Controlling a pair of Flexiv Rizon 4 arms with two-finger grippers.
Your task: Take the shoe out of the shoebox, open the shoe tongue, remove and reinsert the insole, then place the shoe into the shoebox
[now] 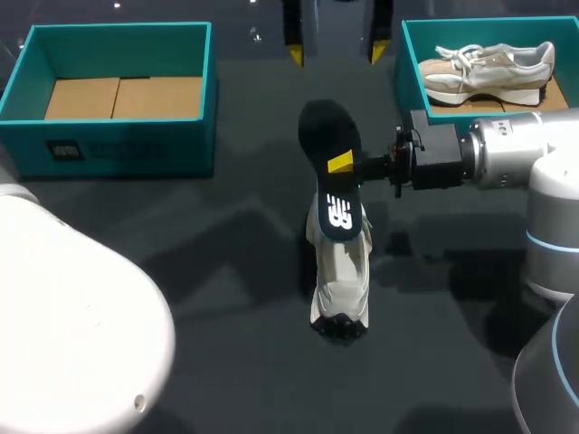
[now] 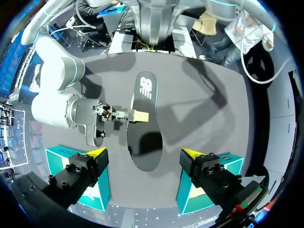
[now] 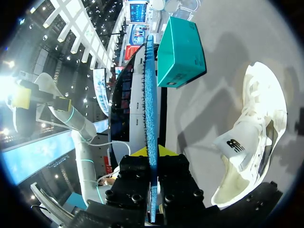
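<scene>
My right gripper (image 1: 342, 164) is shut on a black insole (image 1: 331, 163), pinching one long edge and holding it tilted in the air. Right under the insole a white shoe (image 1: 342, 271) lies on the dark table, heel toward the front edge. In the right wrist view the insole (image 3: 150, 104) stands edge-on between the fingers, with the shoe (image 3: 251, 137) off to one side, its tongue pulled up. My left gripper (image 2: 143, 153) hangs open high over the far middle of the table, looking down on the insole (image 2: 145, 123); its yellow tips (image 1: 296, 56) show between the two boxes.
A teal shoebox (image 1: 210, 90) at the back left shows only its cardboard floor. A second teal shoebox (image 1: 404, 63) at the back right holds a beige shoe (image 1: 488, 68). My left arm's white link (image 1: 72, 316) fills the front left.
</scene>
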